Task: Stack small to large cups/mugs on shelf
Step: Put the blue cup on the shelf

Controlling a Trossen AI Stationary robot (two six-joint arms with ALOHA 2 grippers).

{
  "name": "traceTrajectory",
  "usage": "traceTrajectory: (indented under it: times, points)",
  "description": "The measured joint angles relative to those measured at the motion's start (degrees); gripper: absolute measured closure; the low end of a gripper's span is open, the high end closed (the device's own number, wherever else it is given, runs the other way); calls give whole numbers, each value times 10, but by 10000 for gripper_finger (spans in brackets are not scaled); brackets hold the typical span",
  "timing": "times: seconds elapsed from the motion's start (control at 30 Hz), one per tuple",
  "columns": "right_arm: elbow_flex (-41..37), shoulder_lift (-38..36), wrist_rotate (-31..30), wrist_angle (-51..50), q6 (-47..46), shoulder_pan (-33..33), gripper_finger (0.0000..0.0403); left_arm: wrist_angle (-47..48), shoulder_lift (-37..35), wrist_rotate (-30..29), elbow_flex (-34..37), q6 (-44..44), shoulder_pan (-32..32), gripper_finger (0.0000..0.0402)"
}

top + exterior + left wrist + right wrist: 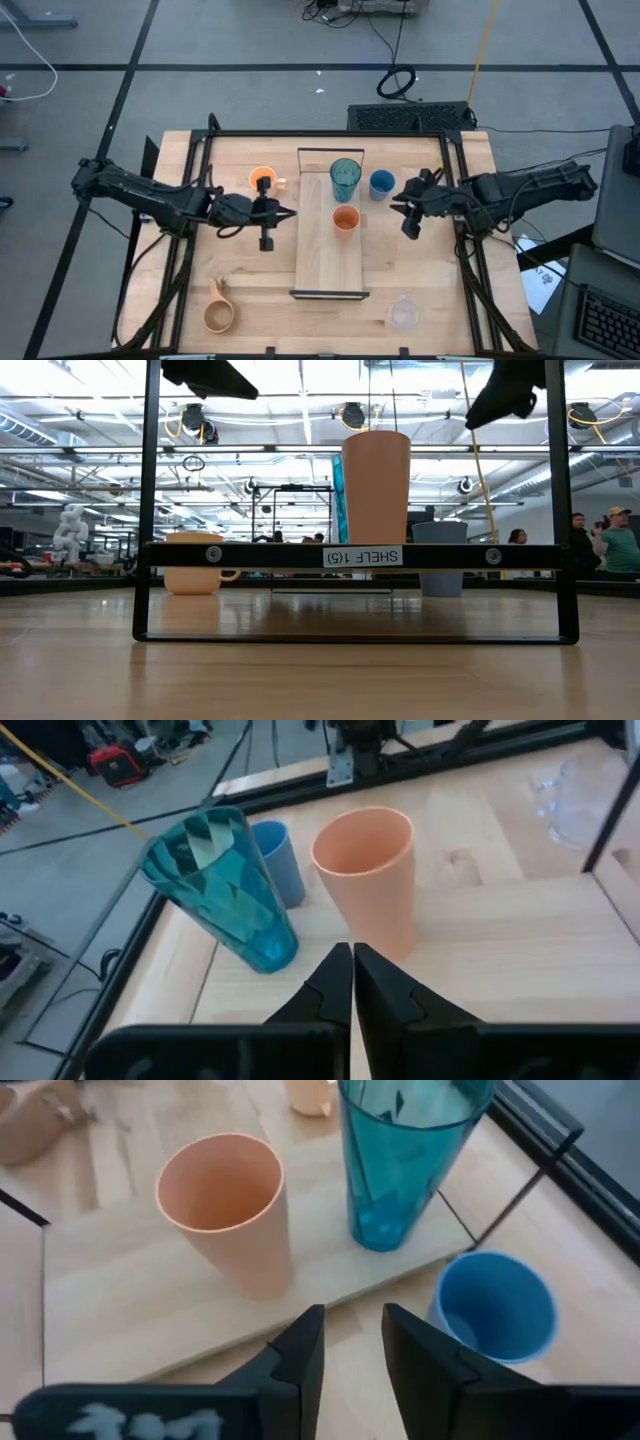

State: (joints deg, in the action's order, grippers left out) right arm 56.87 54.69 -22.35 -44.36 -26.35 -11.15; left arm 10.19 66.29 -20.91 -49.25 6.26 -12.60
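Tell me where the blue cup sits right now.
In the high view, the blue cup stands on the tabletop just off the shelf, right of the teal tumbler and left of the right gripper.

light: bright overhead strips | low view: backlit, shelf (pixel 357 556) dark | wrist foregrounds blurred

On the pale shelf (pixel 328 250) at the tabletop's (pixel 440 280) centre, the teal tumbler (pixel 345 178) stands at the 12 o'clock end with the small orange cup (pixel 345 219) just below it. The blue cup (pixel 381 183) sits beside the shelf at 1 o'clock, the orange mug (pixel 262 180) at 11, the wooden mug (pixel 218 314) at 7, the clear cup (pixel 403 313) at 5. The left gripper (pixel 266 213) hovers at 9 o'clock, the right gripper (pixel 404 210) at 3.
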Motion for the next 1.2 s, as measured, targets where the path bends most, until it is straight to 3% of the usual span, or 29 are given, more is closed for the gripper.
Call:
traceTrajectory:
  times: [0.2, 0.4, 0.77, 1.2]
  points:
    - [93, 59, 29, -97, 0, 17, 280, 22, -2, 0, 0, -6, -14, 399]
    - [147, 106, 64, -157, 20, 40, 251, 24, -2, 0, 0, -8, -20, 383]
    - [190, 171, 131, -217, 116, 122, 209, 22, -3, 0, 0, -8, -26, 380]
    - [194, 240, 152, -218, 230, 199, 204, 55, -16, 15, 0, -19, -27, 380]
